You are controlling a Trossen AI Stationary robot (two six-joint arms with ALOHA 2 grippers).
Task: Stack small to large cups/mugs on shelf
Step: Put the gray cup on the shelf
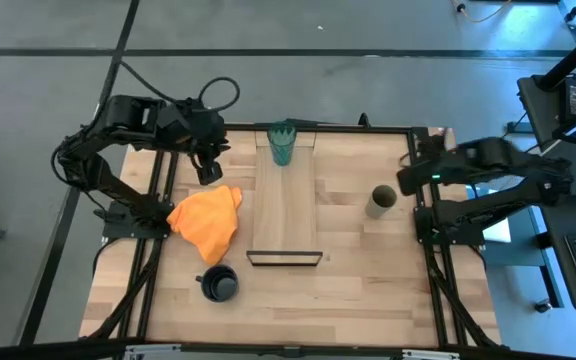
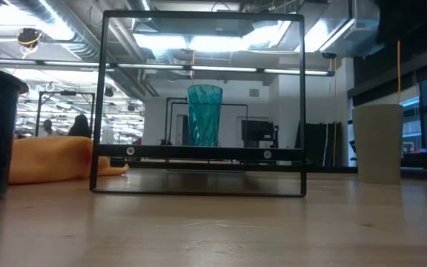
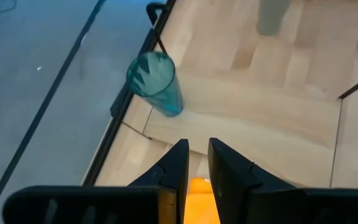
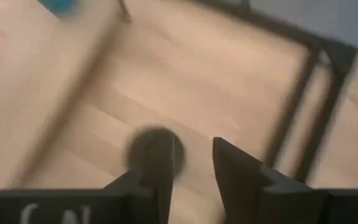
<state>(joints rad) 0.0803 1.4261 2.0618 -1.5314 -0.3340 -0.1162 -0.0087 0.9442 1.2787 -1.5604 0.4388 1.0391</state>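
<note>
The teal tumbler (image 1: 282, 143) stands upright on the far end of the light-wood shelf (image 1: 288, 205); it also shows in the left wrist view (image 3: 156, 81). The shelf's dark frame (image 1: 284, 258) is at its near end. The olive-brown cup (image 1: 381, 200) stands on the table right of the shelf. The navy mug (image 1: 219, 284) stands near the front left. My left gripper (image 1: 209, 172) hovers over the table's far left, fingers a narrow gap apart (image 3: 197, 163), empty. My right gripper (image 1: 405, 183) is open (image 4: 193, 168) just right of the olive cup (image 4: 157, 151), touching nothing.
An orange cloth (image 1: 208, 220) lies crumpled on the table left of the shelf, under my left gripper. The table's black frame rails (image 1: 430, 250) run along both sides. Bare wood lies between the shelf and the olive cup.
</note>
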